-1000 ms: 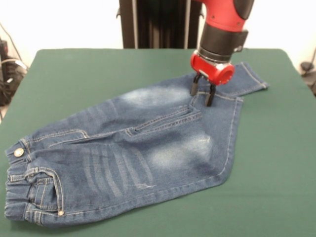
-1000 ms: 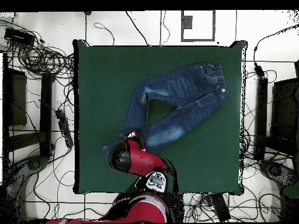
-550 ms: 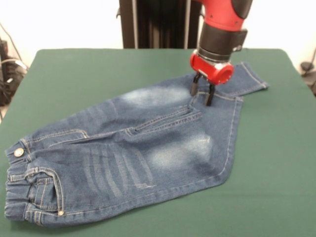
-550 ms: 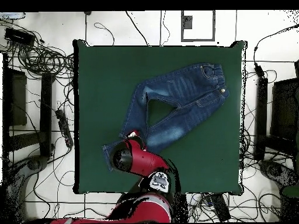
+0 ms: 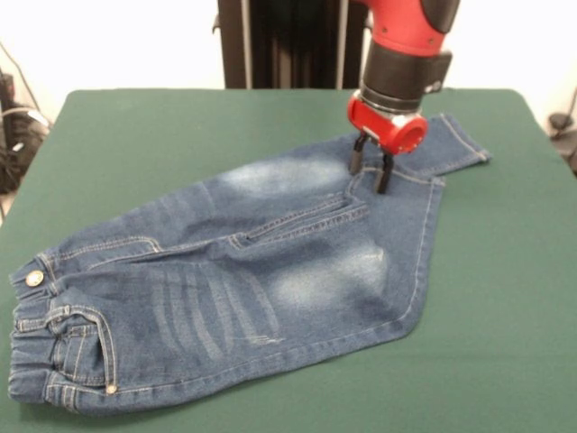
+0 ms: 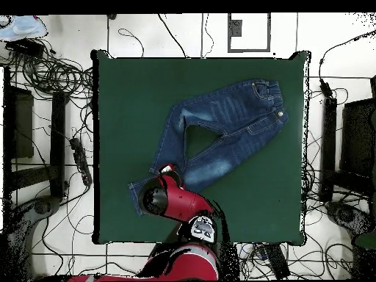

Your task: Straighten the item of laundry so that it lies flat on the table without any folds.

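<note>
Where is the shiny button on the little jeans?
In the front view, the brass button sits at the jeans' waistband near the picture's left edge, far from the end effector.

**Pale Floor Strewn With Cables**

A white tiled floor (image 6: 176,33), crossed by dark joint lines, is seen all round in the overhead view. Black cables (image 6: 55,73) are tangled over it, thickest at the left. A power strip (image 6: 79,160) is laid there. Dark stands (image 6: 33,139) are placed at both sides. A pale wall (image 5: 117,41) is seen behind.
</note>
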`<state>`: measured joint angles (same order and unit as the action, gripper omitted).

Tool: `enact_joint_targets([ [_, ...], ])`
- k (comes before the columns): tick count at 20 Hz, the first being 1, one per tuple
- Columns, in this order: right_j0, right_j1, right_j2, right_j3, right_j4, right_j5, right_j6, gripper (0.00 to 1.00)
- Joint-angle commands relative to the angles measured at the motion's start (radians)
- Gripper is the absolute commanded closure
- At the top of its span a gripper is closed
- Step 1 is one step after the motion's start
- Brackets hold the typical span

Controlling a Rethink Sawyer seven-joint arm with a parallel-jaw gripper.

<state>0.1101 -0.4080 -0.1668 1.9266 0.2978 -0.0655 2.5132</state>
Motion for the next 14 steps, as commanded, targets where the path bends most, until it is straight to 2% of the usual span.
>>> enact_joint_targets([
  [1, 0.043, 0.009, 0.149, -0.077, 0.041, 0.105, 0.113, 0.00],
  [4, 0.075, -0.029, 0.095, -0.079, 0.048, 0.181, 0.103, 0.00],
  [9, 0.083, -0.114, 0.039, -0.078, 0.018, 0.325, 0.074, 0.00],
  [14, 0.042, -0.094, 0.099, -0.079, 0.016, 0.289, 0.080, 0.00],
])
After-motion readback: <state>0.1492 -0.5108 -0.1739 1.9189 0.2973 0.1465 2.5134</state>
